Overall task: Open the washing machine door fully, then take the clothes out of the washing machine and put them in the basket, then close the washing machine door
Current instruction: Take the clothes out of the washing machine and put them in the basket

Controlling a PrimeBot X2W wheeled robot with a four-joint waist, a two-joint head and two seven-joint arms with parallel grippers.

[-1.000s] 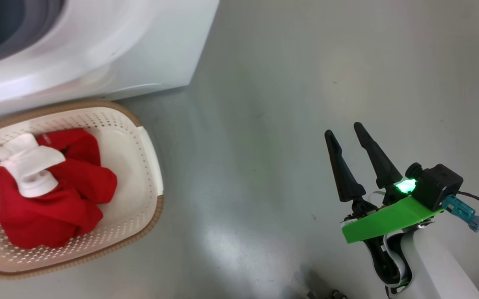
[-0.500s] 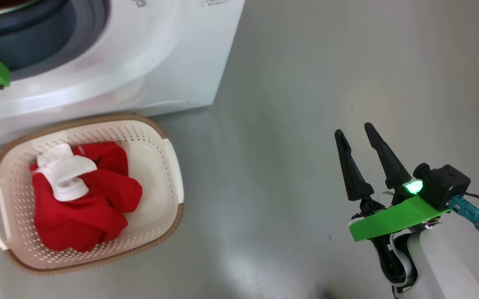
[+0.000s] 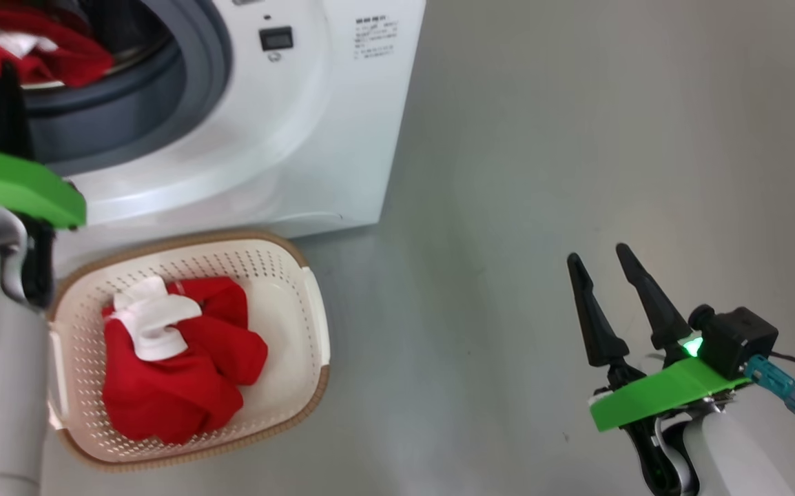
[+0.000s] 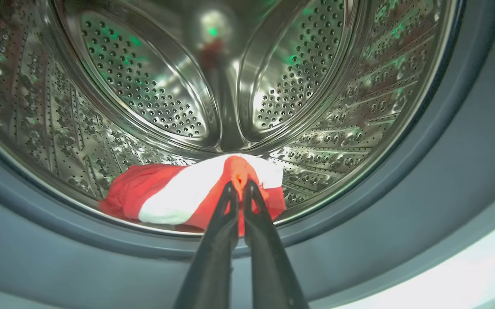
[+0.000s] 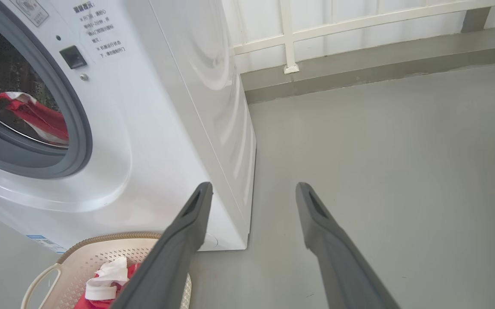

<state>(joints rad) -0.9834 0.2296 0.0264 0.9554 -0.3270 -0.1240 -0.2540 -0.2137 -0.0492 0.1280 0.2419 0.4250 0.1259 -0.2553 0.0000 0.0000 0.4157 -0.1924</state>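
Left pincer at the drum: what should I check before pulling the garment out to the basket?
1. Left pincer shut on garment: ok.
2. Grip deep enough to hold: cannot tell; only a small fold is pinched.
3. Basket in front of the washer, with room beside the clothes in it: ok.
4. Right pincer open over the floor, away from the path: ok.
5. Door swung clear: cannot tell.

floor (image 3: 576,138) open rightward, basket (image 3: 319,324) fronting washing machine (image 3: 315,138)
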